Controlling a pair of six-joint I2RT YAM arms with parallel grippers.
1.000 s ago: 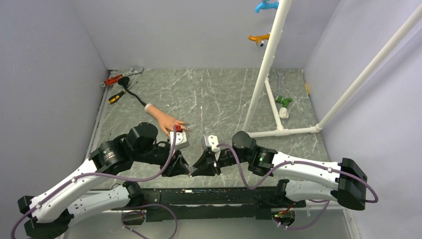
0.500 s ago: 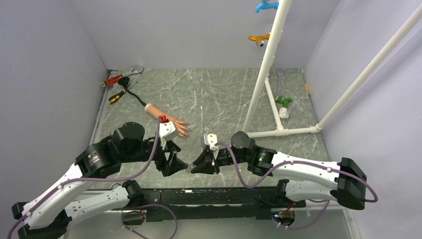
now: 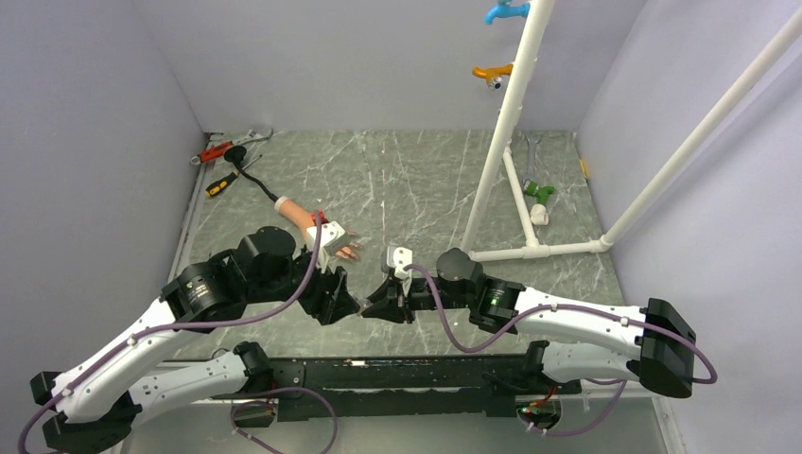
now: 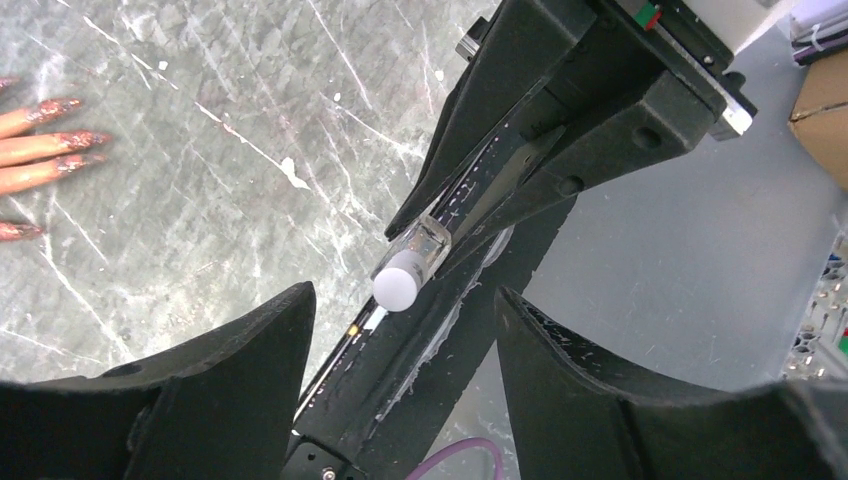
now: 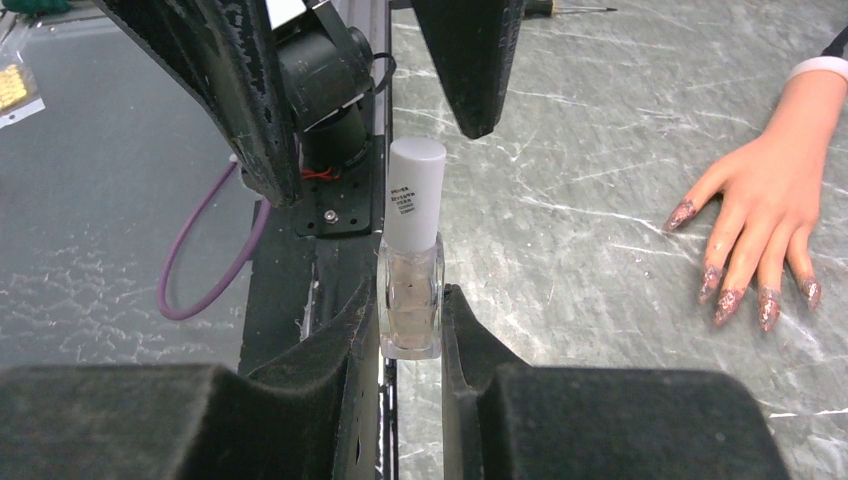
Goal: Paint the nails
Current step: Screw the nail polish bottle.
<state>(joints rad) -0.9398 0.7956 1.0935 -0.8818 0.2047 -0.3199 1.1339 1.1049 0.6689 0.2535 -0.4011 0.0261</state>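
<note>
Where three pale lilac walls (image 3: 378,57) close it in, a grey-green, white-veined marble-look table (image 3: 426,180) forms the floor of the cell, with a dark rail along its near edge carrying the two arms. One white pipe frame (image 3: 511,123) rises right of centre, and two tap-like fittings sit on its upright, one blue (image 3: 501,11) and one orange (image 3: 492,72). By the far left corner lie one red-handled wrench (image 3: 227,147) and one yellow-and-black screwdriver (image 3: 221,185); a second wrench (image 3: 531,156) lies by the foot of the frame. One flesh-coloured mannequin hand (image 3: 296,212) lies palm down left of centre, just beyond the left arm's wrist, its fingers pointing toward the grippers. Five glittery reddish-pink nails (image 5: 765,305) show in the right wrist view, flat on the marble and apart from everything else. The right gripper (image 5: 411,330) pinches one small clear bottle (image 5: 411,290) by its glass body, holding it upright with its white cap (image 5: 416,190) uppermost. The left gripper (image 4: 402,330) faces it with jaws spread, one finger to each side of the cap and touching neither it nor the glass.
</note>
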